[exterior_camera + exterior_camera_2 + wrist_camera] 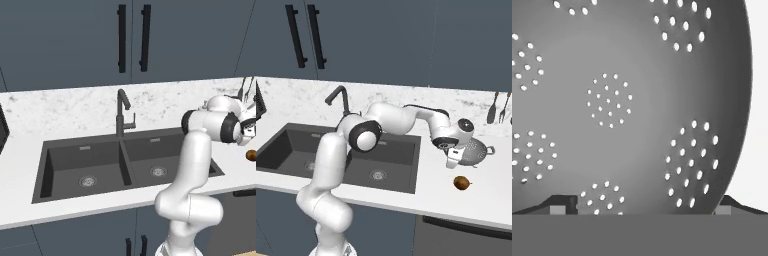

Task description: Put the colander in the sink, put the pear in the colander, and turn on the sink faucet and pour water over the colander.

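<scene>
None of the three steps is done, judging by how things lie. The sink [391,165] is bare in both basins, with only the round drains showing. The faucet [121,112] stands at the back edge of the sink, between the basins, and no stream comes from its spout. The colander [474,150] sits on the counter [446,197] to the right of the sink, toward the back, below the utensils [497,107] hanging on the wall. The pear [461,183] lies on the counter in front of the colander, nearer the front edge, apart from it.

So the first step is in hand: getting hold of the colander. Moving it into the sink, placing the pear inside it and turning on the water are all left.

The gripper [452,159] hangs over the left side of the colander, right at its rim. Its jaws stand wide apart and hold nothing. In the hand view the two dark fingertips [559,204] sit far apart at the bottom, and the colander's holed metal bowl [627,100] lies close ahead and between them, its curved edge running down the right side. Whether a finger touches the rim cannot be told.
</scene>
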Tool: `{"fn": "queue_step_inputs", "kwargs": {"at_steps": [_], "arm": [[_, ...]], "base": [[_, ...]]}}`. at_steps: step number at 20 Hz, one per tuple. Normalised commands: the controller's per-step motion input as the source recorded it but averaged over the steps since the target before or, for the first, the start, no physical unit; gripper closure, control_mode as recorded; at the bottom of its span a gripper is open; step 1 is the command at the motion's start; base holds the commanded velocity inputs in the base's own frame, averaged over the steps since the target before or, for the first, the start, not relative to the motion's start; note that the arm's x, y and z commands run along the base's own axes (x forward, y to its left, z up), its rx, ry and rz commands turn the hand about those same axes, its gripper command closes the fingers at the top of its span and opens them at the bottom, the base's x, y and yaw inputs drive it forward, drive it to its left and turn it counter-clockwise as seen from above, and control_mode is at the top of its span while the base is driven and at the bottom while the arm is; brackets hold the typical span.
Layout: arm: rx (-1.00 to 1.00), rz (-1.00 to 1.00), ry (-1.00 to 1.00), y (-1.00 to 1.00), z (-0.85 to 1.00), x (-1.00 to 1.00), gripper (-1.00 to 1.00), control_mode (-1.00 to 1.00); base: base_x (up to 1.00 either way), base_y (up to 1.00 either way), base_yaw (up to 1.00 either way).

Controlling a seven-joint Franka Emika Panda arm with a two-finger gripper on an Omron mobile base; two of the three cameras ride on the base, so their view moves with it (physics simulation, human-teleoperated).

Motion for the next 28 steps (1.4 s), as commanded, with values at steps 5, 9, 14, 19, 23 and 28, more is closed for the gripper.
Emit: {"fn": "queue_step_inputs", "kwargs": {"at_steps": [5, 9, 14, 19, 23, 28], "arm": [[0.04, 0.00, 0.00, -0.20, -0.18, 0.20, -1.00, -1.00], [0.00, 0.00, 0.00, -0.01, -0.36, 0.01, 1.00, -1.00], [0.00, 0.00, 0.00, 0.00, -0.36, 0.00, 1.00, -1.00], [0.00, 0.00, 0.00, 0.00, -0.30, 0.00, 1.00, -1.00], [0.00, 0.00, 0.00, 0.08, -0.05, 0.00, 1.00, -1.00], [-0.02, 0.00, 0.02, 0.35, 0.12, -0.04, 1.00, -1.00]], "base": [[0.00, 0.00, 0.00], [0.00, 0.00, 0.00], [0.00, 0.00, 0.00], [0.00, 0.00, 0.00], [0.00, 0.00, 0.00], [0.00, 0.00, 0.00]]}}
